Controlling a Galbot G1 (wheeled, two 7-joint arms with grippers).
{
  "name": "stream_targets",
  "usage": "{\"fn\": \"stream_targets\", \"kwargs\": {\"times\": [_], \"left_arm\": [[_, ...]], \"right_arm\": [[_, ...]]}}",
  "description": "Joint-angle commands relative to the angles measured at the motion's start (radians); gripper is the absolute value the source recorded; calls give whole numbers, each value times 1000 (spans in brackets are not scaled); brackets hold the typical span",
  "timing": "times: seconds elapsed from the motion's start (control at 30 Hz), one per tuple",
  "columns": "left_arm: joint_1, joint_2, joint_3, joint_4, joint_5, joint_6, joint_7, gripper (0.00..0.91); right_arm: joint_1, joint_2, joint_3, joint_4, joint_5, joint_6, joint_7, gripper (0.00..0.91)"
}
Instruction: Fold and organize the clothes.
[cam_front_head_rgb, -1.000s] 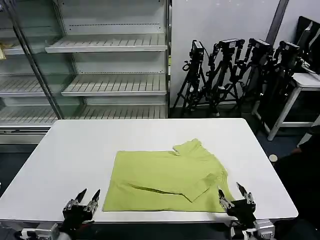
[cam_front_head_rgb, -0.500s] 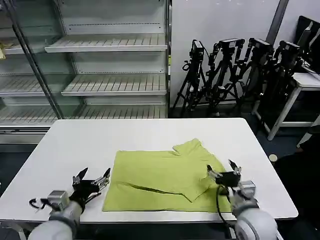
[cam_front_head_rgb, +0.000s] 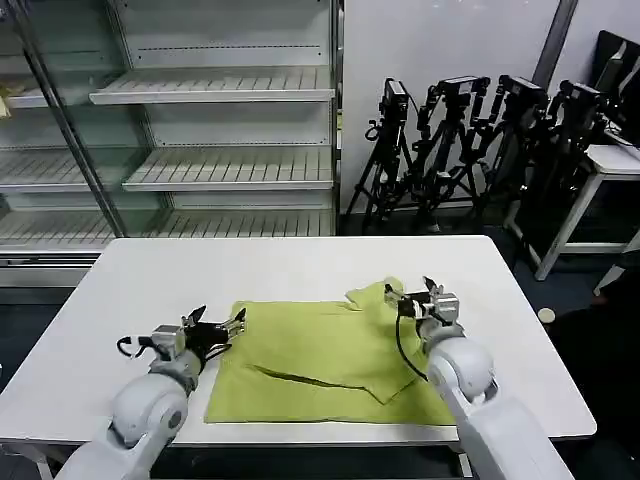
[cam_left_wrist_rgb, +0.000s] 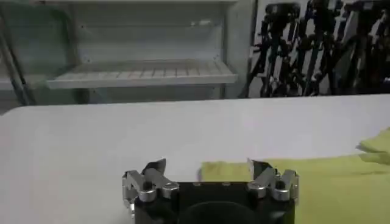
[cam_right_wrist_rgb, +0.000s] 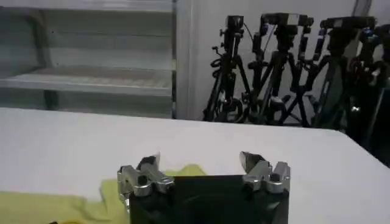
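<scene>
On table, left gripper hovering wide at shirt corner; right gripper spread wide over sleeve.

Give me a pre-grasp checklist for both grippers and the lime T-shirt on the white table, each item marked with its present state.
1. Left gripper open: ok.
2. Right gripper open: ok.
3. Left gripper at the far left corner of the thin lime short-sleeved T-shirt: ok.
4. Right gripper over the bunched far right part: ok.
5. Shirt lying wholly on the white table: ok.
6. Fingers touching fabric: cannot tell.
</scene>
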Motion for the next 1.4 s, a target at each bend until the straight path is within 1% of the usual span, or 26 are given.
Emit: {"fn": "stream_targets", "kwargs": {"times": [0.03,0.17,0.2,0.23,0.27,0.37,0.4,0.43,0.5,0.53,0.57,0.6,0.63,0.73,1.03,1.27,1.4], "left_arm": [[-188,9,144,180,-7,13,-14,907],[-210,4,167,207,-8,13,-11,907],[-215,3,170,213,-8,13,-11,695],[-224,-1,176,222,-12,13,-11,161],[-229,-3,180,230,-15,13,-11,20],[-236,-3,183,236,-25,12,3,30],[-236,-2,184,234,-27,12,6,30],[-233,-1,187,232,-26,12,10,20],[-229,-1,191,229,-25,12,11,20],[-227,-3,193,230,-25,12,12,20],[-226,-4,194,231,-25,12,13,20],[-225,-5,195,231,-25,12,14,20],[-223,-6,197,232,-25,12,16,20],[-218,-9,196,232,-37,13,20,20],[-194,-9,176,224,-86,12,22,20],[-176,-9,153,194,-103,10,29,20],[-164,-3,128,159,-114,10,28,20]], "right_arm": [[127,33,-53,-171,27,-8,10,907],[132,37,-56,-207,30,-8,12,907],[134,38,-57,-218,38,-8,13,907],[138,39,-58,-226,52,-9,14,907],[139,40,-59,-235,61,-9,17,907],[136,41,-62,-239,74,-9,19,907],[134,41,-63,-238,78,-9,19,887],[131,41,-63,-234,83,-9,18,806],[123,42,-64,-228,96,-10,21,574],[119,42,-63,-226,110,-9,24,333],[115,42,-63,-224,122,-9,25,222],[114,42,-63,-224,125,-9,26,20],[112,42,-62,-223,133,-9,28,0],[107,40,-60,-216,150,-9,30,0],[97,31,-57,-193,161,-7,24,0],[92,27,-41,-146,173,-4,6,0],[81,16,-36,-99,168,29,-4,0]]}}
